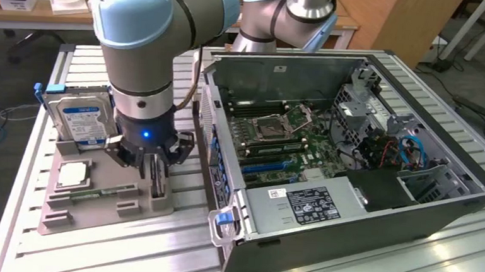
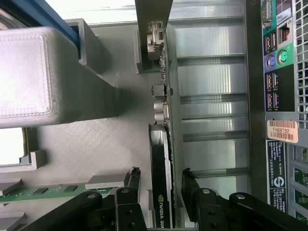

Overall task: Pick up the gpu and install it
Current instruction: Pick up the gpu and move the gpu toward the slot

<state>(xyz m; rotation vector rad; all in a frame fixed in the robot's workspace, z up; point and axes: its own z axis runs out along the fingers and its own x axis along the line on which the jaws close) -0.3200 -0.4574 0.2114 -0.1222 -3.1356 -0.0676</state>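
Fingers [image 2: 133, 179] are spread, one on each side of the gpu [image 2: 160, 156], so the gripper [image 2: 161, 182] straddles the card without pinching it. I see a gap on the heatsink side. On the board side I cannot tell if there is contact

The gpu stands on its long edge in a slot along the holder's [image 1: 60, 216] edge nearest the computer case [image 1: 440, 211]. Judgement: the upright storage presents both flat faces to the fingers, which is why you find the gripper [image 1: 150, 163] coming straight down over it

Holder, working outward: memory stick [image 1: 87, 194] on its long edge near the front edge, processor [image 1: 73, 175] flat mid-holder, hard drive [image 1: 79, 116] upright at the far corner away from the case

View differences: the wrist view gives you the finger-to-card clearance and the case's rear ports [image 2: 274, 62] close alongside. The exterior view gives the case's open side with the motherboard [image 1: 284, 138] exposed, and the slatted table [image 1: 134, 253] carrying holder and case side by side
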